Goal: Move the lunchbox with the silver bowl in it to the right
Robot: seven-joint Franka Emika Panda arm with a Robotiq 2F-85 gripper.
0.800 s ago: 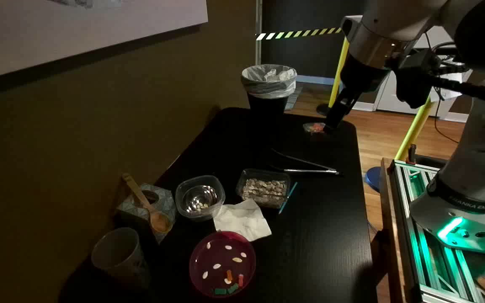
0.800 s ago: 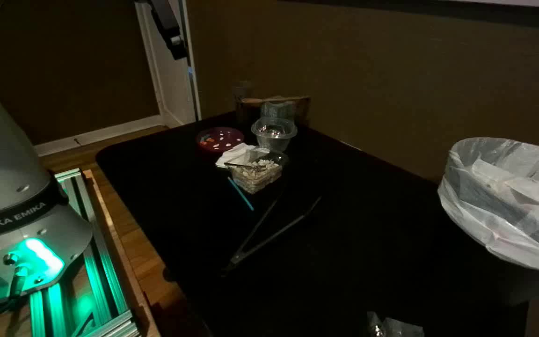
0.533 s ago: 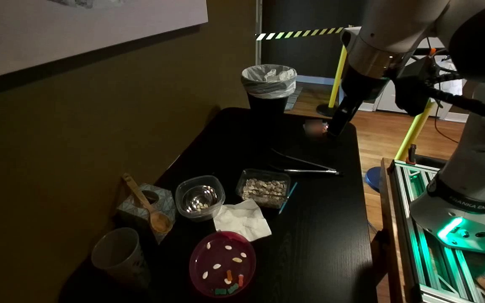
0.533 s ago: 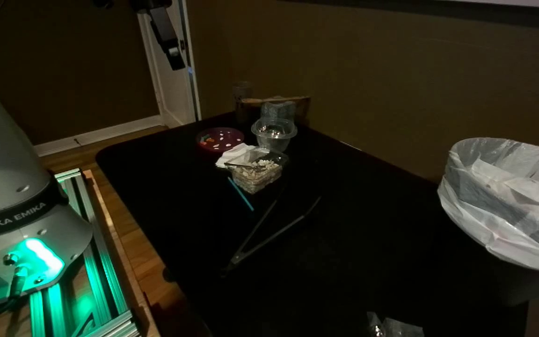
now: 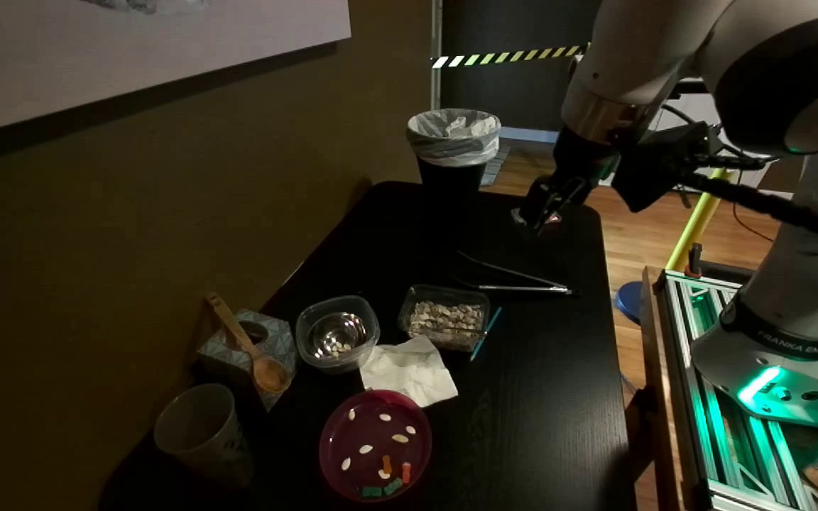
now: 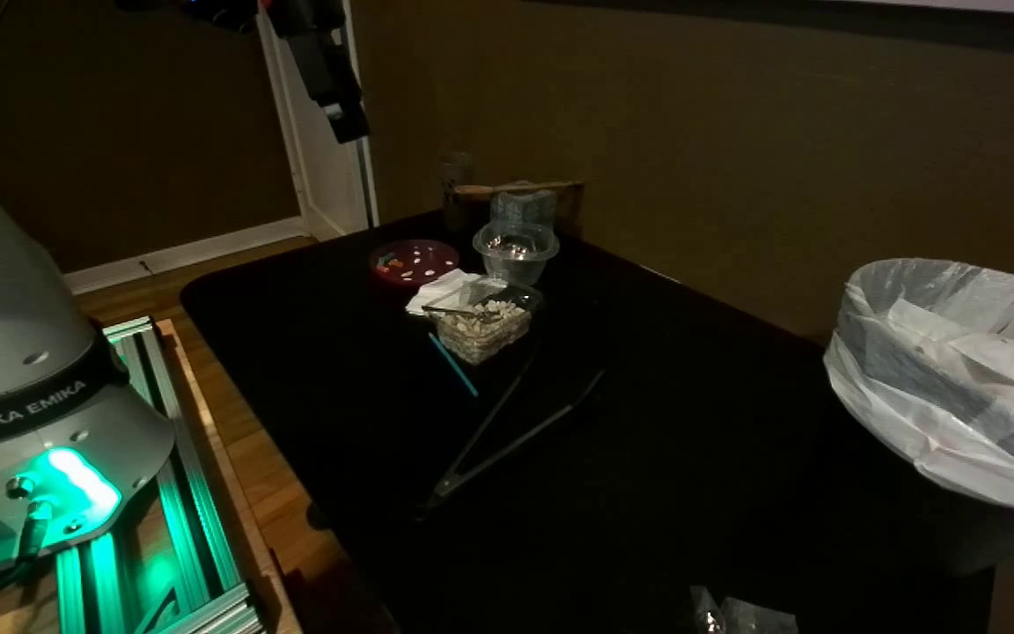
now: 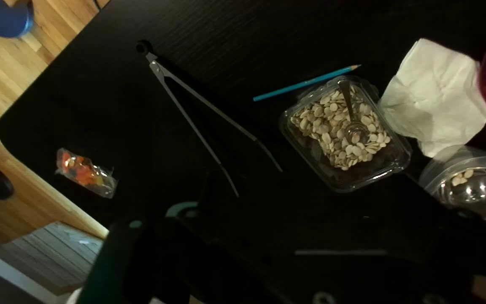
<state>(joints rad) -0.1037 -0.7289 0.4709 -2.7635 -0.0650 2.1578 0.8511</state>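
Observation:
The lunchbox is a see-through squarish container with rounded corners. It stands on the dark table near the wall in both exterior views, also here. The silver bowl sits inside it with a few pale seeds. In the wrist view the lunchbox and bowl are at the right edge, partly cut off or covered by the dark gripper. My gripper is in the air, well away from the lunchbox. It also shows at the top in an exterior view. Its fingers are too dark to read.
A clear tray of seeds, a white napkin and a red dish stand close to the lunchbox. A tissue box with a wooden spoon is beside it. Tongs, a blue pencil and a bin are farther off.
My gripper has turned and dropped a little; it has shifted right in an exterior view. The lunchbox, the bowl and the other objects have not moved.

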